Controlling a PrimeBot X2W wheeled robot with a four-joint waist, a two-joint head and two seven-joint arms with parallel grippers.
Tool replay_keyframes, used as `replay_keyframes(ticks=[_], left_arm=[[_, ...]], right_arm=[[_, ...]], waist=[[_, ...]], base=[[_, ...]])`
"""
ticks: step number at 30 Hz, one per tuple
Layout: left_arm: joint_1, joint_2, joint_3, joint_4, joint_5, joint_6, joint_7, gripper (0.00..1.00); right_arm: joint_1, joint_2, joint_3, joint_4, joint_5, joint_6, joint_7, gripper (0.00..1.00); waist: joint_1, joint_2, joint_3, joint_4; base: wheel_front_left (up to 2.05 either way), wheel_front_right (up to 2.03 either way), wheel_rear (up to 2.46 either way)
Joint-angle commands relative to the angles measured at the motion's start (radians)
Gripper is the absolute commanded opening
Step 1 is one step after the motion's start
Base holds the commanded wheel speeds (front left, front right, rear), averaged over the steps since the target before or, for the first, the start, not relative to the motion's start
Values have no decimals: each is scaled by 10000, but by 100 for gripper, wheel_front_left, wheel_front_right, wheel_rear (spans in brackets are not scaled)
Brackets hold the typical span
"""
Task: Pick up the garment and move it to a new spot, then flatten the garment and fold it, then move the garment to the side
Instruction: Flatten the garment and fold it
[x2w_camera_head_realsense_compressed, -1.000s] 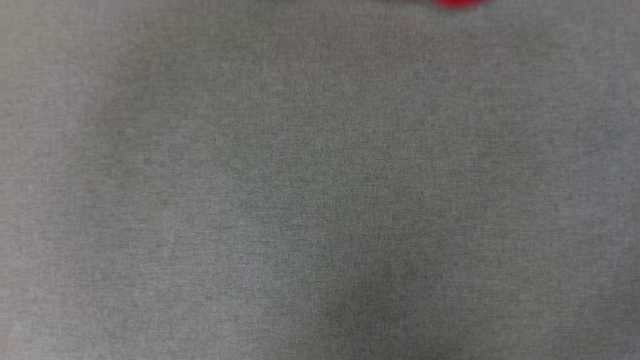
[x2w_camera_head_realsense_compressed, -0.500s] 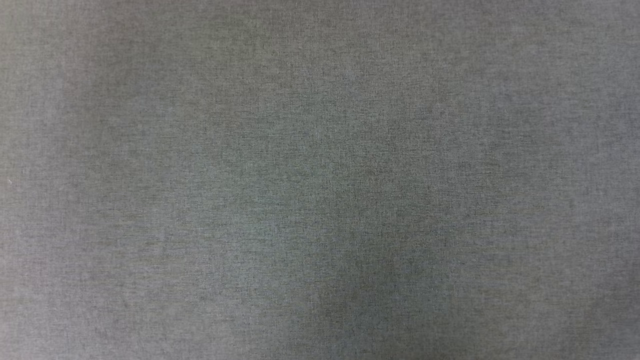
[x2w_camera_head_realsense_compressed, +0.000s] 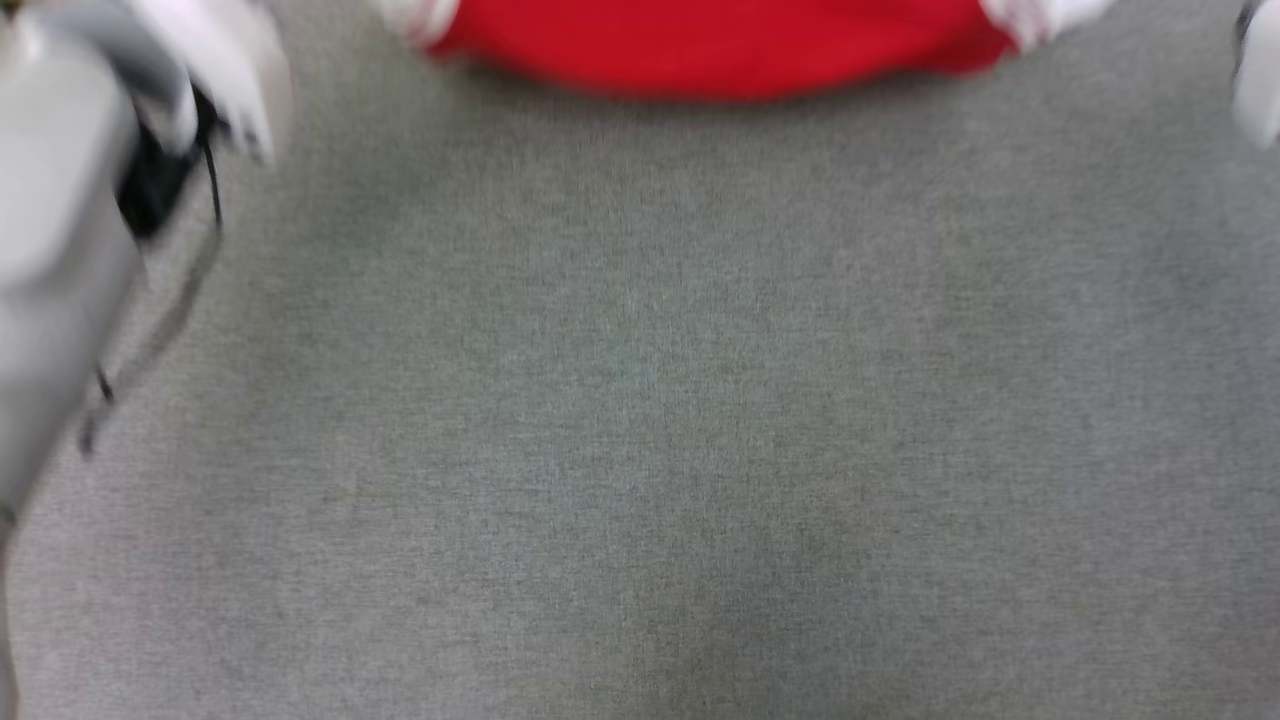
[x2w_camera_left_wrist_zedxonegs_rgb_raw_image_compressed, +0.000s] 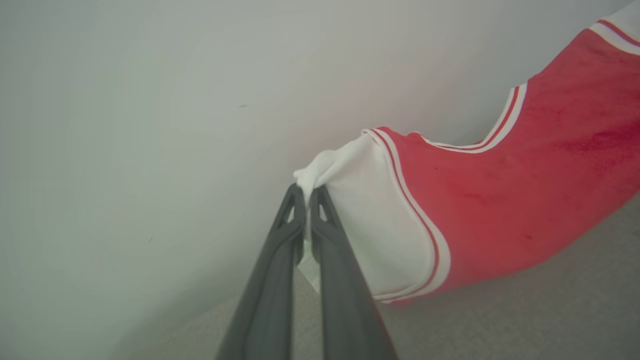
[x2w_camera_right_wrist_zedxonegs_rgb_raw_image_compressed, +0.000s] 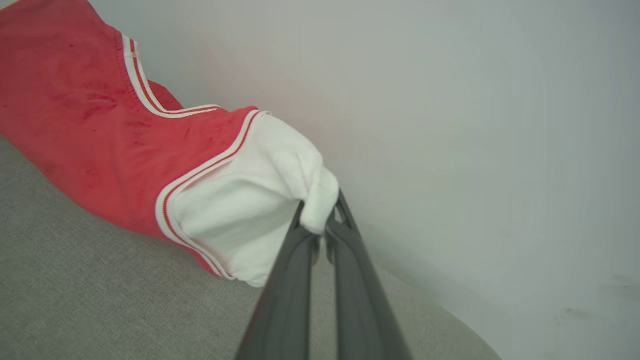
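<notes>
The garment (x2w_camera_head_realsense_compressed: 715, 45) is a red jersey with white, red-striped sleeves, hanging across the top of the head view above the grey cloth surface (x2w_camera_head_realsense_compressed: 640, 420). In the left wrist view my left gripper (x2w_camera_left_wrist_zedxonegs_rgb_raw_image_compressed: 306, 192) is shut on the bunched end of one white sleeve, and the red body (x2w_camera_left_wrist_zedxonegs_rgb_raw_image_compressed: 525, 180) stretches off to the right. In the right wrist view my right gripper (x2w_camera_right_wrist_zedxonegs_rgb_raw_image_compressed: 320, 222) is shut on the other white sleeve, with the garment (x2w_camera_right_wrist_zedxonegs_rgb_raw_image_compressed: 100, 130) running to the left and its lower edge close to the cloth surface (x2w_camera_right_wrist_zedxonegs_rgb_raw_image_compressed: 100, 280). My pale left forearm (x2w_camera_head_realsense_compressed: 60, 230) stands at the head view's left edge.
A plain pale wall (x2w_camera_left_wrist_zedxonegs_rgb_raw_image_compressed: 150, 125) rises behind the grey surface in both wrist views. A bit of my right arm (x2w_camera_head_realsense_compressed: 1258, 85) shows at the head view's top right corner.
The head view has shifted: a moment ago it held bare grey cloth, now the red garment spans its top and my left forearm shows at the left.
</notes>
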Motion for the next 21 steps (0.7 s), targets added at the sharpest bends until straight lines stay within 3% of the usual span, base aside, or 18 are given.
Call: replay_keyframes(ticks=[1,8,21], left_arm=[[733,122,59,-219,-209,147,-140,0],[3850,669,97,-1630,-1009,751,-317,0],[8466,2131,-312,-3955,-2195,2004,-187,0]], right_arm=[[576,-67,55,-112,193,-11,-172,0],[3057,-150,220,-466,857,-11,-636,0],[7546,-1314,-36,-1419,1507,-11,-717,0]], waist=[[0,-1,-338,-19],[0,-1,-1182,30],[0,-1,-2862,80]], base=[[0,0,0],[0,0,0],[0,0,0]])
